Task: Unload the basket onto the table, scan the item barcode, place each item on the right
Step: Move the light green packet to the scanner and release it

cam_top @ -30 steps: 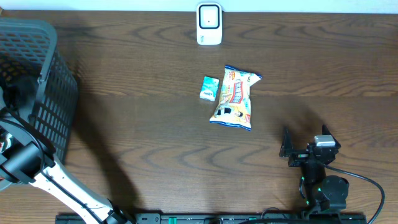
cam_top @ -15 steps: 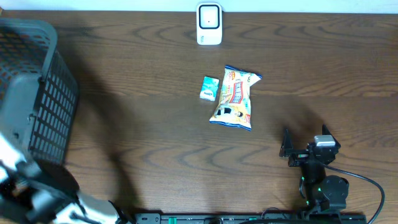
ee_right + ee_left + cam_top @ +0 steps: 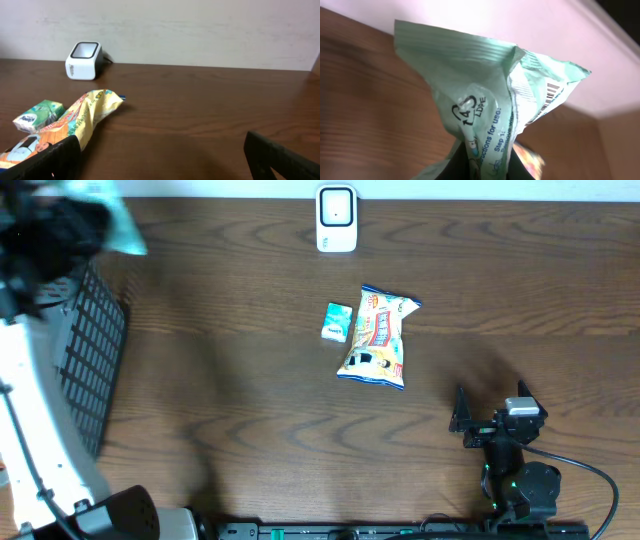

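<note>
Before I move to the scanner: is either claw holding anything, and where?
Left claw grips the pale green packet at its lower end; right claw holds nothing.

the green pouch (image 3: 485, 100) i carry is thin crinkled plastic film, softly glossy. the table (image 3: 230, 400) is dark grained wood, satin. the scanner (image 3: 337, 218) is smooth white plastic; the snack bag (image 3: 378, 338) near it, shiny film.

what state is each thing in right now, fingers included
left fingers: shut on the green packet, raised near the basket
green packet: held, crumpled, barcode showing
right fingers: open, empty
scanner: upright at the table's far edge
snack bag: lying flat, untouched
small green box: lying beside the snack bag
basket: at the table's left, partly hidden by the arm
</note>
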Robot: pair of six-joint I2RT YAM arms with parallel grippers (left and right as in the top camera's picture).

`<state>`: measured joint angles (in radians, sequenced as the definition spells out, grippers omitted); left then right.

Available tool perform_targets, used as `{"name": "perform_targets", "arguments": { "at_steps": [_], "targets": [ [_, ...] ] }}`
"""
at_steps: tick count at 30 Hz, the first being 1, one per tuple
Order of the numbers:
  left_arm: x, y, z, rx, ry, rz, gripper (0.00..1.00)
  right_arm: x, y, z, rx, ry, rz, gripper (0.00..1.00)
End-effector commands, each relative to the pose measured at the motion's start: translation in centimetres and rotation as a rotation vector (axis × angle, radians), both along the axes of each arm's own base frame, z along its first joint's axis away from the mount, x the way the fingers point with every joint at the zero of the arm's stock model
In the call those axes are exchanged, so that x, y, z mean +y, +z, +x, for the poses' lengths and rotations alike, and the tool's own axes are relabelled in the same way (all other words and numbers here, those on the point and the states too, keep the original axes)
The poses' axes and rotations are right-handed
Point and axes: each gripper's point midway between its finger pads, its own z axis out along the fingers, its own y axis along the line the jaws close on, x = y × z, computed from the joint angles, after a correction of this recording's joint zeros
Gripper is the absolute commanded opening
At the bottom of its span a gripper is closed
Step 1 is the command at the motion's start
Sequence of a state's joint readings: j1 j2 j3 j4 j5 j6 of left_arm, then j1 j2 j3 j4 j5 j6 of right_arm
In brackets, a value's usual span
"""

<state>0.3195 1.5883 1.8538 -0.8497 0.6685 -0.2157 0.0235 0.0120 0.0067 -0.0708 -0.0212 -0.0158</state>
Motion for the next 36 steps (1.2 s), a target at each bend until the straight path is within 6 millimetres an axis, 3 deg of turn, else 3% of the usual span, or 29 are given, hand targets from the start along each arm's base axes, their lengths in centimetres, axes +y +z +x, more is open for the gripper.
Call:
{"name": "perform_targets", "arguments": {
  "at_steps": [1,6,13,17,20,23,24,27,30,32,35,36],
  "targets": [
    [-6.7,-3.3,1.0,0.093,-0.15,-0.038,0.07,-0.2,-0.1,0.0,0.002,-0.01,-0.001,0.99],
    [-12.5,-9.5,2.2,0.27,-0.167,0.071,0.07,-0.2,-0.1,0.0,0.002,-0.01,-0.001,0.99],
    [-18.9,-18.8,2.5,0.484,-0.171,0.228,0.07,-0.2,-0.1,0.0,0.002,-0.01,-0.001,0.99],
    [-21.1,-22.9,2.1,0.553,-0.204,0.307,0.07,-0.2,-0.1,0.0,0.002,-0.01,-0.001,0.99],
    [-21.5,-25.5,2.1,0.588,-0.197,0.379,0.08,-0.2,-0.1,0.0,0.002,-0.01,-0.001,0.99],
    [-22.0,-27.3,1.6,0.629,-0.211,0.401,0.36,-0.2,-0.1,0.0,0.002,-0.01,-0.001,0.99],
    [-21.9,-27.5,1.4,0.64,-0.219,0.41,0.48,-0.2,-0.1,0.0,0.002,-0.01,-0.001,0.99],
    [-21.6,-27.0,1.5,0.622,-0.246,0.43,0.51,-0.2,-0.1,0.0,0.002,-0.01,-0.001,0.99],
    [-20.6,-24.8,2.2,0.583,-0.223,0.415,0.54,-0.2,-0.1,0.0,0.002,-0.01,-0.001,0.99],
    [-19.4,-22.5,3.0,0.526,-0.215,0.414,0.55,-0.2,-0.1,0.0,0.002,-0.01,-0.001,0.99],
    [-16.3,-17.2,4.0,0.411,-0.154,0.402,0.56,-0.2,-0.1,0.0,0.002,-0.01,-0.001,0.99],
    [-13.3,-13.8,4.2,0.345,-0.071,0.403,0.56,-0.2,-0.1,0.0,0.002,-0.01,-0.001,0.99]
  ]
}}
